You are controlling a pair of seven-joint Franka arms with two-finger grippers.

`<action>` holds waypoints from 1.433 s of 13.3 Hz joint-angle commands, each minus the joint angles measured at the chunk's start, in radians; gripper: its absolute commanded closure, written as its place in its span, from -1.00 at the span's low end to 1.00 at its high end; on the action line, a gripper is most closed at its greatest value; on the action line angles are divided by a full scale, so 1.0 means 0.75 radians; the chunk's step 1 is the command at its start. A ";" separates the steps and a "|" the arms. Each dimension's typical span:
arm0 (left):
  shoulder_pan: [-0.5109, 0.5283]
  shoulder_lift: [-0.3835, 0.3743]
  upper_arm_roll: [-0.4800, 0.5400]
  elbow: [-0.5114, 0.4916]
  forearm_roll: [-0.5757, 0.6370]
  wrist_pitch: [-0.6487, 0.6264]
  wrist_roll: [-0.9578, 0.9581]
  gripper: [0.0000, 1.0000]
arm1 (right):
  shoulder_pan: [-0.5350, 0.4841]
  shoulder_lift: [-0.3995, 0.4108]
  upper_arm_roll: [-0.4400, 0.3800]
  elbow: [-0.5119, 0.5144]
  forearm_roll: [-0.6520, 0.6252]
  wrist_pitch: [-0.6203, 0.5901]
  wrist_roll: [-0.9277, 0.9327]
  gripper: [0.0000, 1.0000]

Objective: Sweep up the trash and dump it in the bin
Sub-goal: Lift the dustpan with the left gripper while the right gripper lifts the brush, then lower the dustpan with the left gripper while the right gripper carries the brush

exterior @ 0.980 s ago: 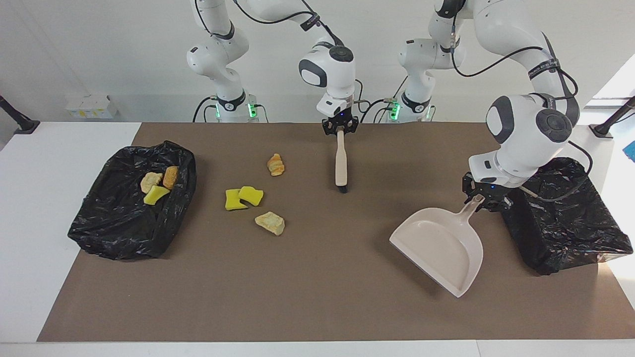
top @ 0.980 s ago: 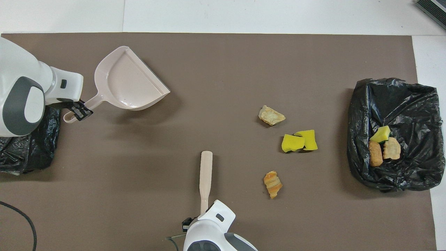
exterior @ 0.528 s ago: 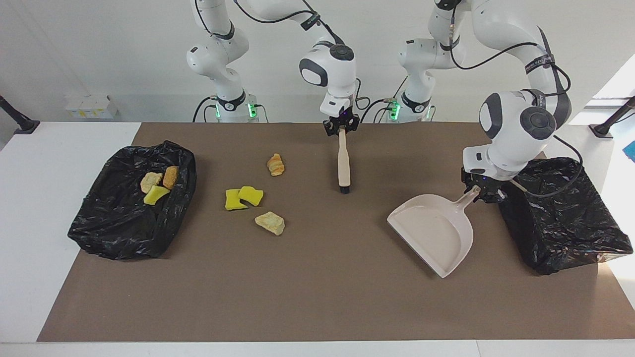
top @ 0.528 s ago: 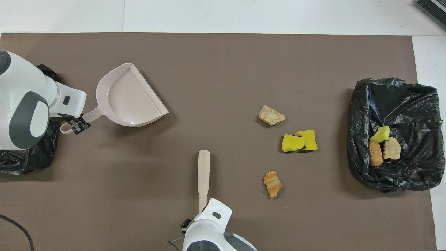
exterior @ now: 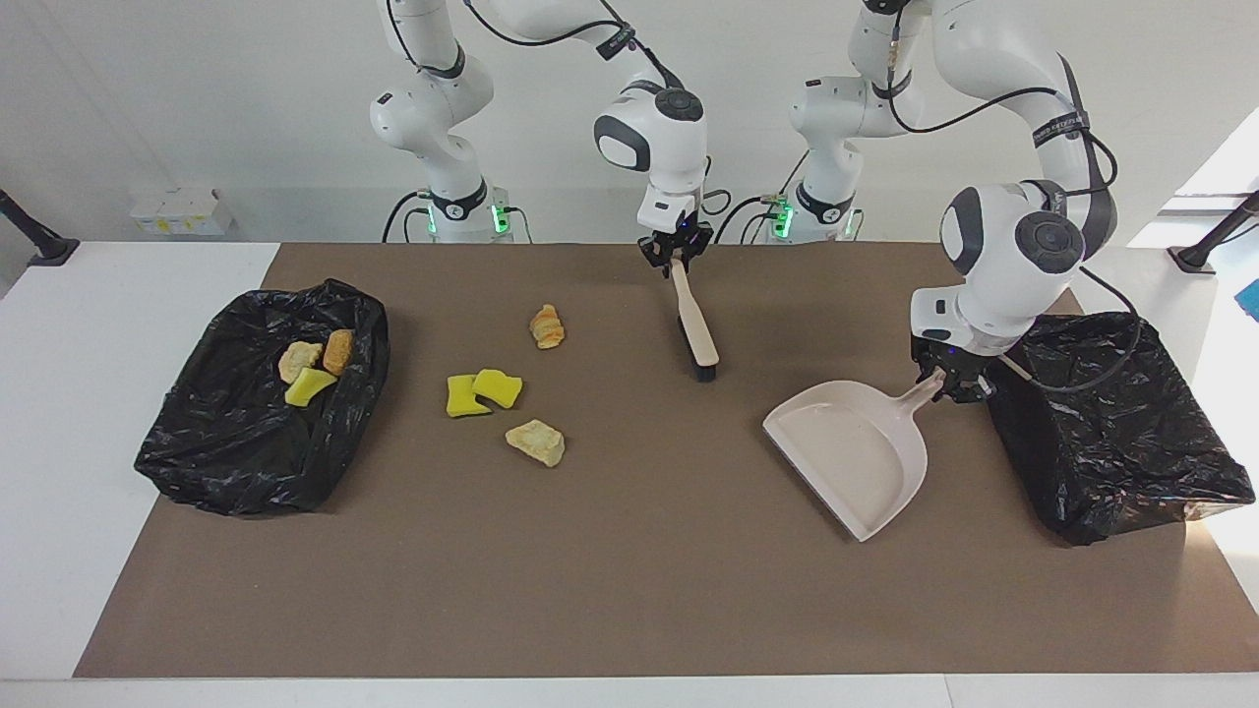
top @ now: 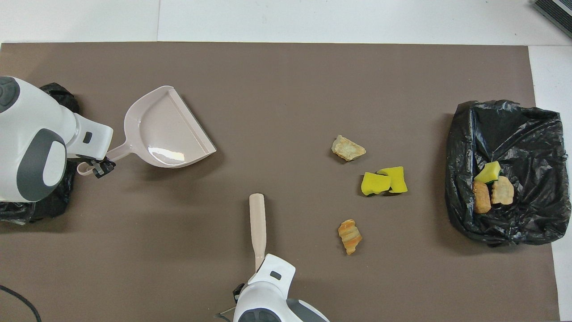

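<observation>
My left gripper point(exterior: 949, 383) point(top: 99, 166) is shut on the handle of the beige dustpan point(exterior: 856, 452) point(top: 165, 129), which sits low at the mat beside a black bag. The pan's mouth faces the trash. My right gripper point(exterior: 676, 251) is at the handle end of the beige brush point(exterior: 693, 324) point(top: 258, 223), whose dark bristle end is down at the mat. Loose trash lies on the mat: two yellow sponge chunks point(exterior: 482, 391) point(top: 384, 181), a tan lump point(exterior: 536, 442) point(top: 347, 148) and an orange-brown lump point(exterior: 546, 326) point(top: 350, 236). The black-lined bin point(exterior: 226, 452) point(top: 514, 129) at the right arm's end holds three pieces point(exterior: 313, 369) point(top: 491, 188).
A second black bag point(exterior: 1111, 423) stands at the left arm's end of the table, right beside my left gripper. The brown mat point(exterior: 629, 590) covers the middle of the white table.
The left arm has lowered the dustpan and drawn it nearer to the robots. The brush has tilted, its bristle end swinging toward the left arm's end of the table.
</observation>
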 commanded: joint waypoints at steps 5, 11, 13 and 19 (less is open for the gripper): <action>0.011 -0.055 -0.003 -0.056 0.023 0.036 0.024 1.00 | -0.004 0.007 0.004 0.033 0.012 -0.033 -0.007 -0.01; 0.013 -0.055 -0.003 -0.056 0.023 0.038 0.026 1.00 | -0.006 -0.009 0.002 0.032 0.014 -0.061 0.027 1.00; 0.019 -0.053 -0.003 -0.056 0.023 0.038 0.026 1.00 | -0.023 -0.074 0.002 0.032 0.016 -0.117 0.117 1.00; 0.017 -0.048 -0.003 -0.046 0.023 0.060 0.064 1.00 | -0.221 -0.420 -0.004 -0.046 0.018 -0.550 0.181 1.00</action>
